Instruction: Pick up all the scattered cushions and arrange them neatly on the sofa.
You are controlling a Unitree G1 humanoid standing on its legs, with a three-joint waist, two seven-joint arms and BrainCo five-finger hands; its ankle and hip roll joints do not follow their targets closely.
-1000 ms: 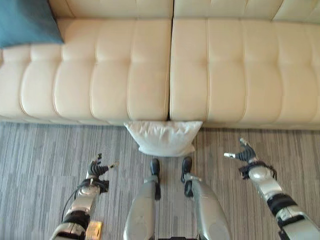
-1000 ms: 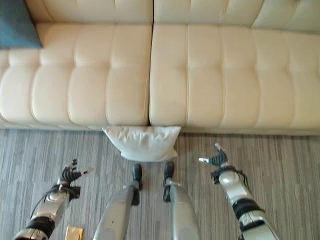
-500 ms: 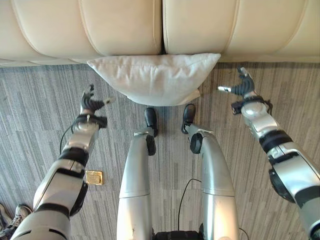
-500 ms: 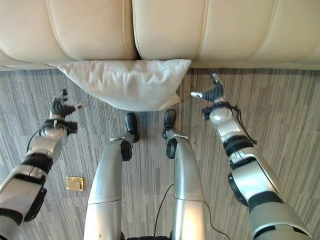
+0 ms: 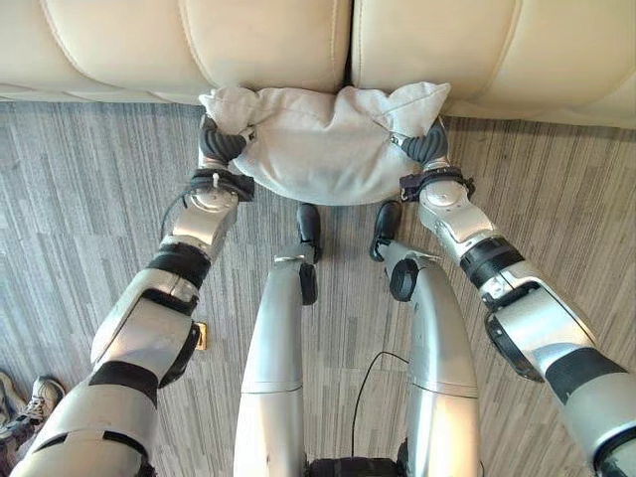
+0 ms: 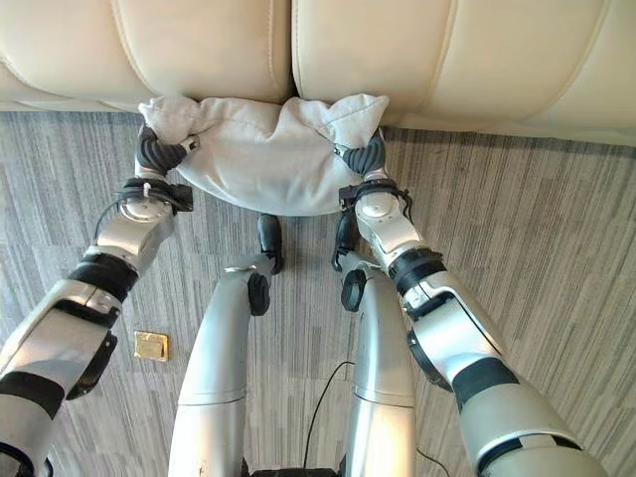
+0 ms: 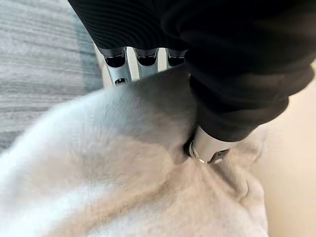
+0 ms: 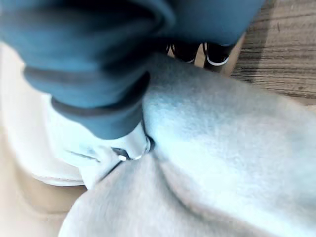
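Both of your hands have closed in from the open carpet since half a second ago and now clamp the two ends of the cushion, which then lay untouched between them. Across the top of the frame runs the cream sofa (image 5: 268, 45), its seam above the middle of the cushion; grey striped carpet (image 5: 79, 199) covers the floor below. You have the white cushion (image 5: 328, 144) at upper centre, lying on the carpet against the sofa's front and bunched at both upper corners where it is gripped. Your left hand (image 5: 221, 144) grasps the cushion's left end, fingers under the fabric and thumb pressed into the top, as the left wrist view confirms. Your right hand (image 5: 425, 145) grasps the right end the same way. Holding both ends should keep a soft, floppy cushion level when you lift it onto the seat. Lower left, a small brass floor plate (image 6: 150, 345) sits in the carpet.
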